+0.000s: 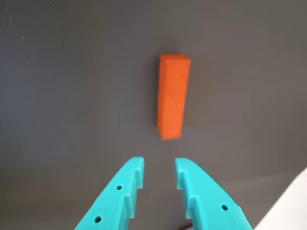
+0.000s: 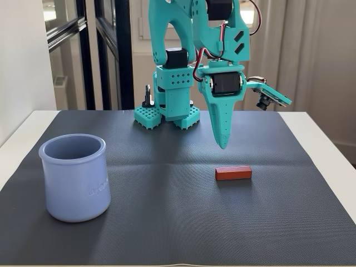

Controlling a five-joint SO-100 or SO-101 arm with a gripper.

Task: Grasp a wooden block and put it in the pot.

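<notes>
Fixed view, from left to right: the pot [image 2: 74, 178] stood on the dark mat [image 2: 167, 222] at the left, and what showed of its inside held nothing. Well apart from it, right of centre, the wooden block [image 2: 233, 173] lay flat on the mat, untouched. The gripper [image 2: 223, 146] hung in the air above and just behind the block, pointing down.

Wrist view gave the clearer account of the gripper [image 1: 159, 167]: its two teal tips were parted by a narrow gap, holding nothing, with the block [image 1: 172, 96] lying lengthwise ahead of them and nearly lined up with the gap.

By my judgement nothing of the task was done yet. The worktop [image 2: 334, 139] showed white round the mat. Lowering, grasping, carrying left and dropping into the pot all remained.
</notes>
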